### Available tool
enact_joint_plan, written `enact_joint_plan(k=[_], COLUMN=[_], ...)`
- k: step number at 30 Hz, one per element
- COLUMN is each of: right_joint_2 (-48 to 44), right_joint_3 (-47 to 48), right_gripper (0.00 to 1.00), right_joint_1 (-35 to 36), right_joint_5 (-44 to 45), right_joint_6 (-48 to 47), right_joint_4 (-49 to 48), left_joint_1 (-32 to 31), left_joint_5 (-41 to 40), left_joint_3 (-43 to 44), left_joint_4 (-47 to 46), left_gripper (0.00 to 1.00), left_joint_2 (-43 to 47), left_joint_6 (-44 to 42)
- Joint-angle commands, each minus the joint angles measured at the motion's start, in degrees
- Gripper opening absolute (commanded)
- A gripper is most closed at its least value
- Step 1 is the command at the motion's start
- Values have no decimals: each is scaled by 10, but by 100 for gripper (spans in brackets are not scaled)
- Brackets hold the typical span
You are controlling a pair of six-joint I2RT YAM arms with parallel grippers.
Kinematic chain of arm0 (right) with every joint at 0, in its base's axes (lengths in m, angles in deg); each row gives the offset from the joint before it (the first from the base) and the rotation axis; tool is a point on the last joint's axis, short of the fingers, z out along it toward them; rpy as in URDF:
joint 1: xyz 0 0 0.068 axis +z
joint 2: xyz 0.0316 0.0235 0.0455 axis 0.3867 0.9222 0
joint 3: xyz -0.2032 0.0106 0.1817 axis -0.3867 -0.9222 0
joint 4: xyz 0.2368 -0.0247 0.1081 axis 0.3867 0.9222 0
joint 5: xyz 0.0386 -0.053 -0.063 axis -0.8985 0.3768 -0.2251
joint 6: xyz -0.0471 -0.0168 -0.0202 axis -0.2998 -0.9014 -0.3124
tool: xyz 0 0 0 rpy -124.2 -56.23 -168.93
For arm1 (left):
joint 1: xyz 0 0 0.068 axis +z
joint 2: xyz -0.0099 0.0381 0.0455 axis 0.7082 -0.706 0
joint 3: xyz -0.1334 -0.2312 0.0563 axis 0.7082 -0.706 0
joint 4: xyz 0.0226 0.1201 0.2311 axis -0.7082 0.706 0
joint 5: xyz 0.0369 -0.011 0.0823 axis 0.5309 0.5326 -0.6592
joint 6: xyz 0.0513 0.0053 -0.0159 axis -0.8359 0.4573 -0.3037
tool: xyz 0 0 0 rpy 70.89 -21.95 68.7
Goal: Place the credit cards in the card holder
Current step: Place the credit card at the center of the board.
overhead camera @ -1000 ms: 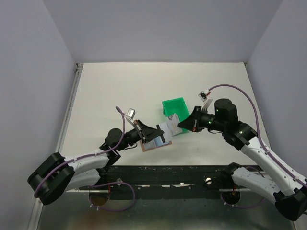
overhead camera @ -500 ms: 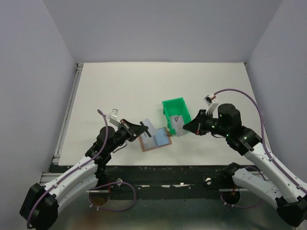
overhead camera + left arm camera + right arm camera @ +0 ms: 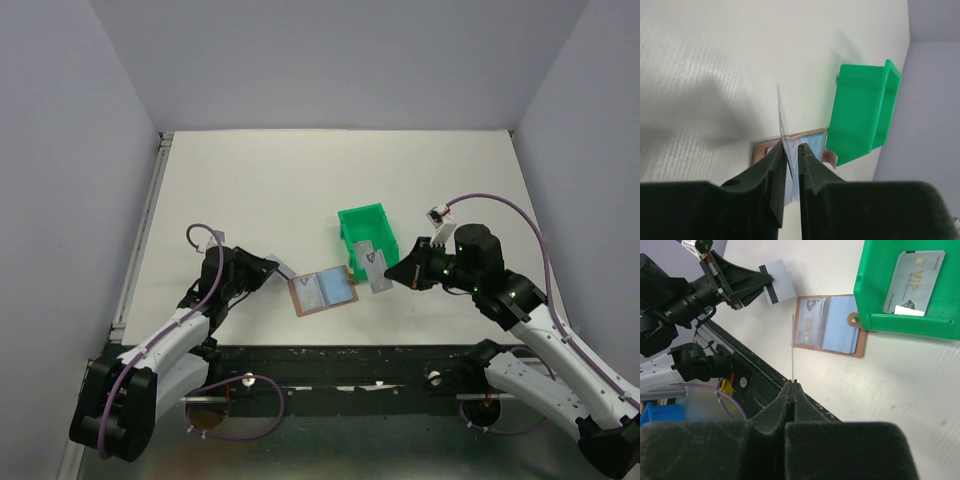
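Note:
The tan card holder (image 3: 298, 301) lies open on the table, left of the green bin, with one credit card (image 3: 809, 322) in its left pocket. My left gripper (image 3: 272, 264) hovers just left of it. Its jaws stand slightly apart, and a pale credit card (image 3: 781, 115) leans edge-on between the fingers (image 3: 771, 170). My right gripper (image 3: 393, 274) is to the right of the holder, shut on another credit card (image 3: 791, 350) seen edge-on. A further card (image 3: 915, 275) lies inside the bin.
The green plastic bin (image 3: 362, 215) stands just behind and right of the card holder (image 3: 861, 340), its front wall (image 3: 905, 322) close to the holder's snap tab. The table's dark front edge (image 3: 755, 370) runs just below the holder.
My left arm has drawn back to the left, away from the holder, carrying its card, and its jaws have parted a little. The right gripper has shifted slightly right and nearer, still shut.

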Motion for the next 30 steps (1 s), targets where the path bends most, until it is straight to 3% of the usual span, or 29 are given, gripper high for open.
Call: enact_joint_plan(k=[1,5,13,22,30], right_joint_2=[-6,-4,1,22,47], right_joint_3=[-14,-21,-19,-55,-59], right_gripper=[0,0,0,0,0], right_joint_1=[3,3,3,3,3], right_joint_5=[15,16,-4,-142,-187], right_joint_6=[0,1,10,81,121], right_joint_4=[9,2,-13,-169,-238], left_joint_1=[21,22,22,17,-72], left_joint_5=[10,5,15,197,240], left_joint_3=[-11,-6,-8,-46,3], left_joint_4=[-29,-3,28,-282,-388], left_gripper=[34,45,50,60,63], left_joint_2=[-3,7,72,75,25], left_joint_6=[-6,-14,-19,-16,-14])
